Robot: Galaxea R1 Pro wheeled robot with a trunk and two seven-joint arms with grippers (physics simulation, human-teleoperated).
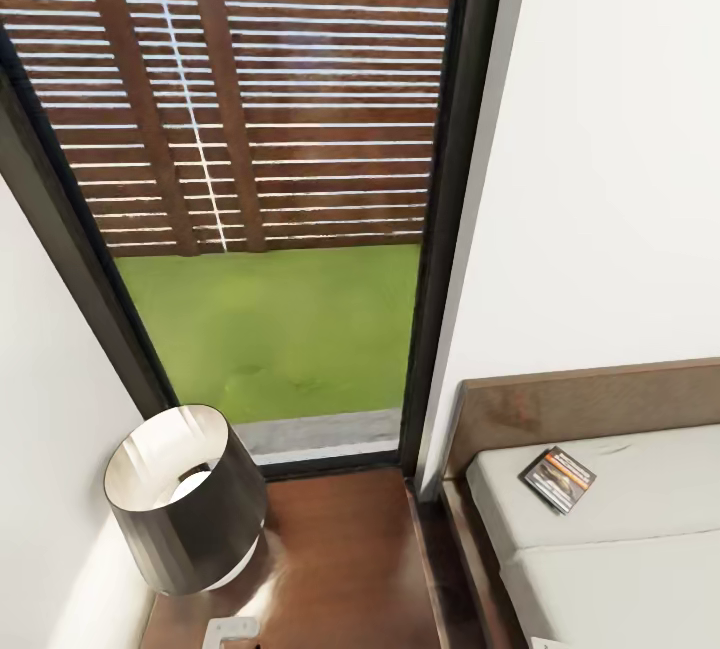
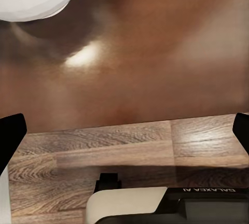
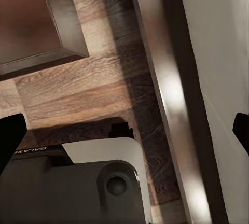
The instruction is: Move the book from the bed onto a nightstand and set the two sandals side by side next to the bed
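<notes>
The small dark paperback book with orange lettering [image 1: 558, 478] lies flat on the off-white mattress of the dark-brown-framed bed [image 1: 620, 569], near its headboard edge and the corner closest to the glossy dark brown wooden nightstand [image 1: 340, 569], so a short carry across the gap should finish that step. A dark drum-shaded lamp [image 1: 185, 499] occupies the nightstand's left part, leaving its right part, beside the bed, free for the book. The left hand [image 2: 124, 130] hangs over the nightstand's edge and plank floor with its tips wide apart, holding nothing; the right hand [image 3: 124, 130], likewise spread and empty, hovers above the floor strip between nightstand and bed frame
</notes>
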